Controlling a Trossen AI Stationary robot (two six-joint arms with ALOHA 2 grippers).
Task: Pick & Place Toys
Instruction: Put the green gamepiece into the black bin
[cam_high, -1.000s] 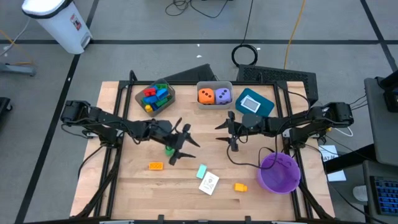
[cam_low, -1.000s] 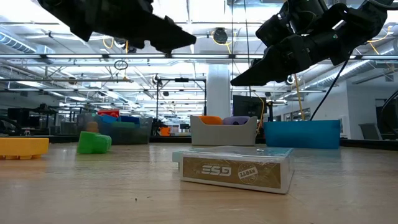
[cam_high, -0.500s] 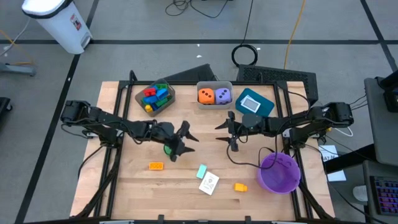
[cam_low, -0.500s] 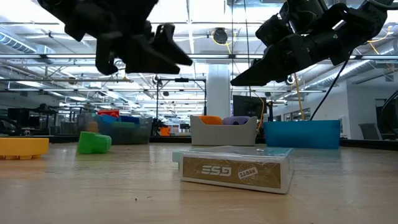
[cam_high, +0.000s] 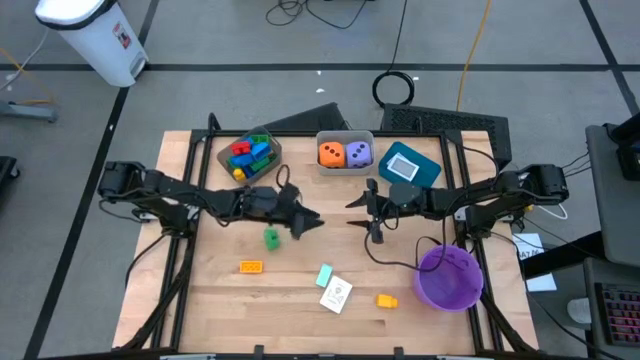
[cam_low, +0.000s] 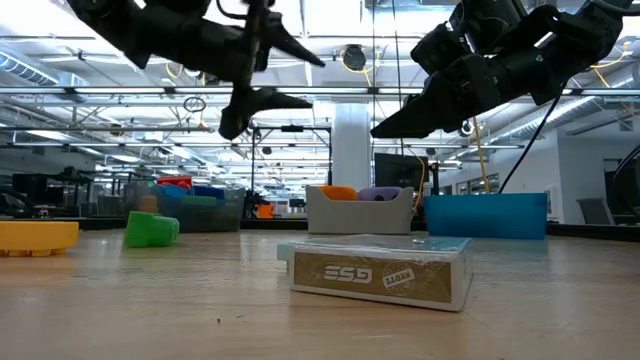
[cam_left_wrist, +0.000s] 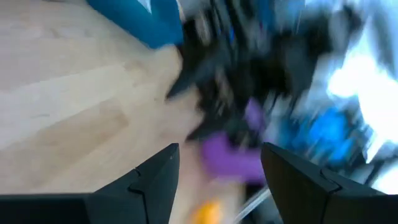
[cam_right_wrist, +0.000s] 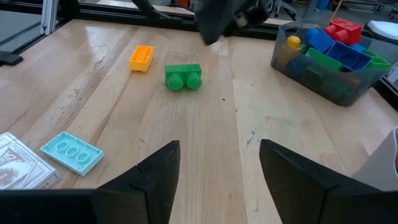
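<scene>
the step in hand looks like the hunt for the next loose toy, with nothing yet picked. the left gripper (cam_high: 305, 222) hangs above the middle of the table (cam_high: 200, 290), its fingers apart and empty, just past the green block (cam_high: 271, 238), which lies on the wood beside it and untouched. the right gripper (cam_high: 362, 212) waits near the table's middle too, on the right of the other, its fingers likewise apart with nothing between them. the next move, as i judge it, calls for the left gripper to turn down over the green block, straddle it and close, then carry it to the grey bin (cam_high: 250, 157) at the far edge toward the left corner, where red, blue and green blocks already lie. other toys are still out: an orange block (cam_high: 250, 267) nearer the front edge on the left, a pale teal block (cam_high: 324, 275) and a card pack (cam_high: 336, 295) close together near the middle of the front edge, and a yellow-orange block (cam_high: 386, 300) just beside the purple bowl (cam_high: 448, 277) at the front right. the two dice (cam_high: 345, 154) already sit in the middle bin at the far edge, and a teal bin (cam_high: 408, 166) stands to its right. little blocks the way to the green block; the two arms being close over the middle is the thing to mind.
</scene>
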